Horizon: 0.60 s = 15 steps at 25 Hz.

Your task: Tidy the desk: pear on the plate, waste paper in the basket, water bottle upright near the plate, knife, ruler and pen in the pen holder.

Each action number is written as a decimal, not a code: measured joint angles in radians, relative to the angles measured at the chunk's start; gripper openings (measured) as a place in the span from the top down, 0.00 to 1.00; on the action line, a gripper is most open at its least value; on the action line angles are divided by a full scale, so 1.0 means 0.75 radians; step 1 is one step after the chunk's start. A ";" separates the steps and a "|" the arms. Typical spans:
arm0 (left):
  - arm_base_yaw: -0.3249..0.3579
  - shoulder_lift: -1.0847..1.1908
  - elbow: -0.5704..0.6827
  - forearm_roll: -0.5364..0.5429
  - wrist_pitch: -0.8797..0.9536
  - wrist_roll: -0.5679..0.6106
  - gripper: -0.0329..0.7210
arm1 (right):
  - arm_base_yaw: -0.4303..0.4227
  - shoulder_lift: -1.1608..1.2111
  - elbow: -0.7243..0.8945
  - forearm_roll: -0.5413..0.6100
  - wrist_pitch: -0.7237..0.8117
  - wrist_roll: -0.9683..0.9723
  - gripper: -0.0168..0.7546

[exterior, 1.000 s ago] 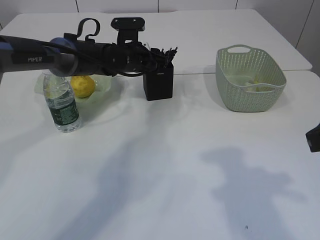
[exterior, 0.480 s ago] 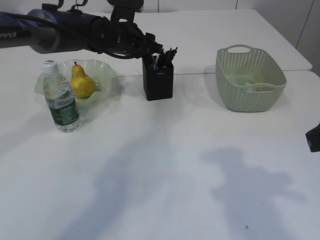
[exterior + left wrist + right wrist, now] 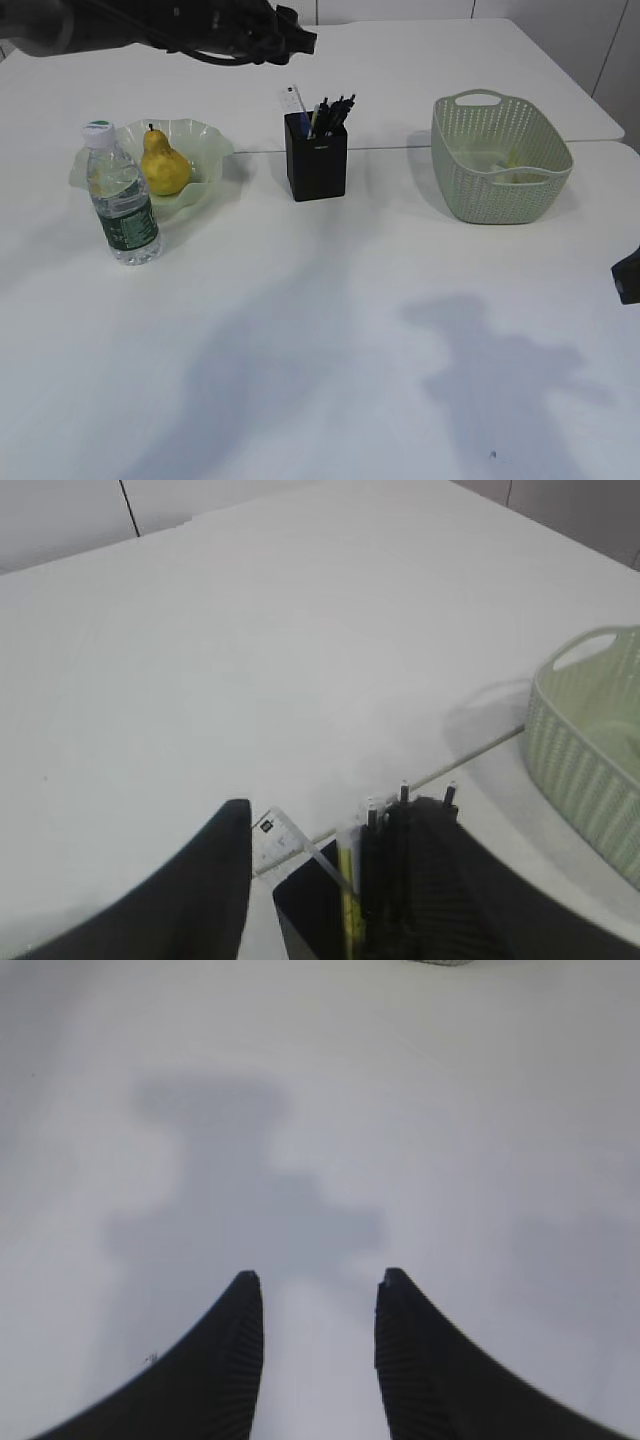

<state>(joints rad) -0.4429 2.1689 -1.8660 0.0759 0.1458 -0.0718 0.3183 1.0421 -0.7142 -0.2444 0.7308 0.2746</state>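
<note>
While the pen holder (image 3: 316,161) stands upper middle of the exterior view, the clear ruler (image 3: 297,105) leans out of its top left corner beside several dark pens (image 3: 334,111). Left of it, at the upper left of the frame, the yellow pear (image 3: 164,165) sits in the pale green plate (image 3: 210,139), and the water bottle (image 3: 121,196) stands upright just in front of the plate's left side. At the upper right the green basket (image 3: 500,158) holds a scrap of yellow waste paper (image 3: 513,160) on its floor.

Along the top left edge the left gripper (image 3: 290,38) hangs above and left of the pen holder, clear of it. Its wrist view looks down on the pen holder (image 3: 330,910) at the bottom, the ruler (image 3: 285,840) slanting from it; the two dark fingers (image 3: 190,890) stand apart with nothing clamped between them.

At the bottom of the right wrist view the right gripper (image 3: 318,1290) hovers over bare white table (image 3: 450,1110), its jaws parted and empty.
</note>
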 joint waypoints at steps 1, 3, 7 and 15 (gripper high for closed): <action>0.001 -0.008 0.000 0.000 0.001 0.000 0.49 | 0.000 0.000 0.000 0.000 0.000 0.000 0.57; 0.006 -0.035 0.000 0.000 0.022 0.000 0.49 | 0.000 0.000 0.000 0.000 0.000 0.000 0.57; 0.019 -0.103 0.000 -0.006 0.119 0.000 0.49 | 0.000 0.000 0.000 0.000 0.003 0.000 0.57; 0.105 -0.313 0.000 -0.101 0.471 -0.014 0.57 | 0.000 0.000 -0.080 -0.002 0.085 -0.005 0.57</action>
<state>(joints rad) -0.3641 1.9345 -1.8660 0.0000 0.4992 -0.0821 0.3183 1.0421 -0.7744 -0.2462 0.7943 0.2709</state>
